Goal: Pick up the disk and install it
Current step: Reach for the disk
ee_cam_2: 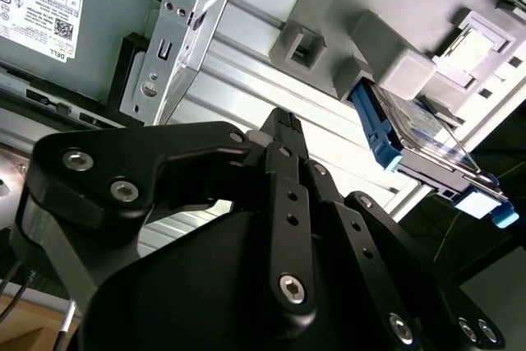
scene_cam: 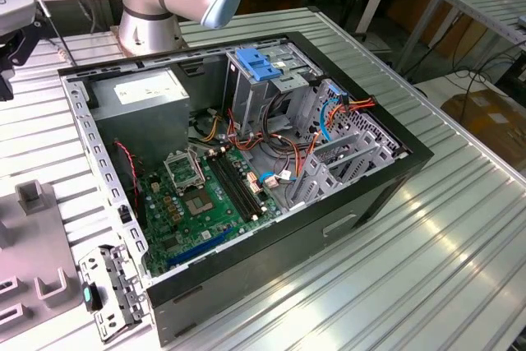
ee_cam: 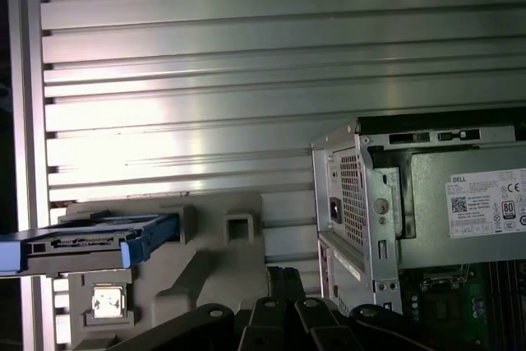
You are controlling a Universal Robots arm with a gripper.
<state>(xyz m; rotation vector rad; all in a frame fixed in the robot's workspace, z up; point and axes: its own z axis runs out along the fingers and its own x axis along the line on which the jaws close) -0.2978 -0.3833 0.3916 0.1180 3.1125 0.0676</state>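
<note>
Pincer (ee_cam_2: 283, 125), seemingly closed, hangs apart from the disk (ee_cam_2: 423, 133).

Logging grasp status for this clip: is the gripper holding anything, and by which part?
Nothing is held. The gripper is apart from the disk, which rests on the grey fixture.

I see the open case (scene_cam: 329, 228) lying on the desk (scene_cam: 427, 285), with the arm base (scene_cam: 152, 14) behind it in the exterior view.

Inside the case:
- Power supply (scene_cam: 140, 92) in the rear corner, toward the exterior view's left.
- Motherboard (scene_cam: 197, 203) on the floor in front of it.
- Drive cage (scene_cam: 345, 158) toward the exterior view's right.
- Plastic bracket (scene_cam: 256, 65) atop the rear bay.

Fixture (scene_cam: 37, 236) on the desk, to the exterior view's left of the case. The disk (ee_cam: 82, 248) rests in the fixture, apart from the case. Gripper (ee_cam_2: 283, 125) over the desk, between fixture and case.
</note>
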